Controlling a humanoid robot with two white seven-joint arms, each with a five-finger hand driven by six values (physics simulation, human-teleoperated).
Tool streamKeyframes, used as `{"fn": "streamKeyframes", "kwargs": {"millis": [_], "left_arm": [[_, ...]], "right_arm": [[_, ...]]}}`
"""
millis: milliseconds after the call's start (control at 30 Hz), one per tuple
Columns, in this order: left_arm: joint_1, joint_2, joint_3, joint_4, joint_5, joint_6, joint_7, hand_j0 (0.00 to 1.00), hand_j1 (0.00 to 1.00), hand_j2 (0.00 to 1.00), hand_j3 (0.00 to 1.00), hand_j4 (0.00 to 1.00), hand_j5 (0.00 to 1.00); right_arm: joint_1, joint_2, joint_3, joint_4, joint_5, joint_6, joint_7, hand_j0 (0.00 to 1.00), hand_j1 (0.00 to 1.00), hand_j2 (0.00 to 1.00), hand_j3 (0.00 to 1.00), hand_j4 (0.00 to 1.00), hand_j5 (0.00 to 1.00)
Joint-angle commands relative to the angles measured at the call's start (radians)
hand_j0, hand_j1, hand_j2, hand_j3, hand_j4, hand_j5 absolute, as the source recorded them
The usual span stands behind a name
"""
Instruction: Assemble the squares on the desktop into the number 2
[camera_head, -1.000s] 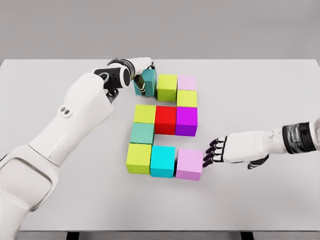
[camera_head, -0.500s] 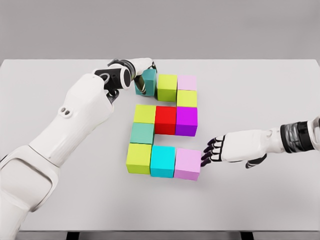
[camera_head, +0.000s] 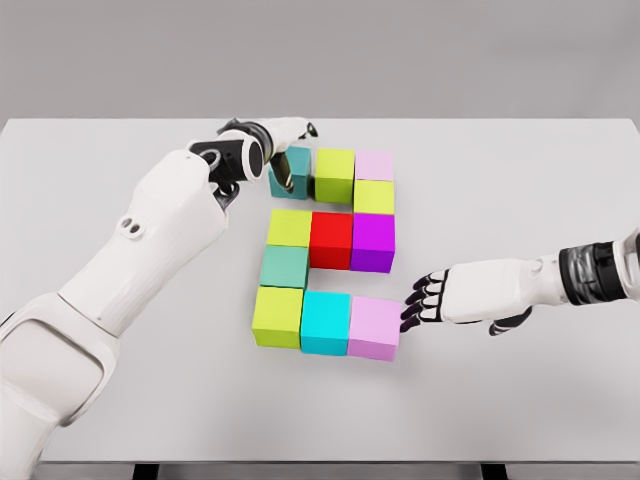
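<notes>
At nine o'clock of the spread-fingered, empty right hand (camera_head: 425, 302), touching, sits the pink square (camera_head: 374, 327).

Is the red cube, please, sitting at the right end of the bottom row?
No, the red cube sits in the middle row, between a yellow-green cube and a purple cube.

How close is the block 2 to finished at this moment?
Middle row, left teal connector and bottom row look placed. The left hand is at the dark teal block, top left; the right hand touches the light pink block, bottom right. Only final squaring seems left.
</notes>
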Motion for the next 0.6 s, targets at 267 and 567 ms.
{"fn": "streamKeyframes", "kwargs": {"millis": [267, 567], "left_arm": [[0.009, 0.017, 0.005, -0.041, -0.002, -0.003, 0.000, 0.99, 0.99, 0.99, 0.99, 0.99, 0.99], [0.041, 0.158, 0.021, -0.234, 0.017, -0.011, 0.000, 1.00, 1.00, 1.00, 1.00, 1.00, 1.00]], "right_arm": [[-0.005, -0.020, -0.083, 0.003, -0.008, 0.002, 0.000, 1.00, 1.00, 1.00, 1.00, 1.00, 1.00], [0.397, -0.029, -0.916, 0.288, -0.322, 0.002, 0.000, 1.00, 1.00, 1.00, 1.00, 1.00, 1.00]]}}
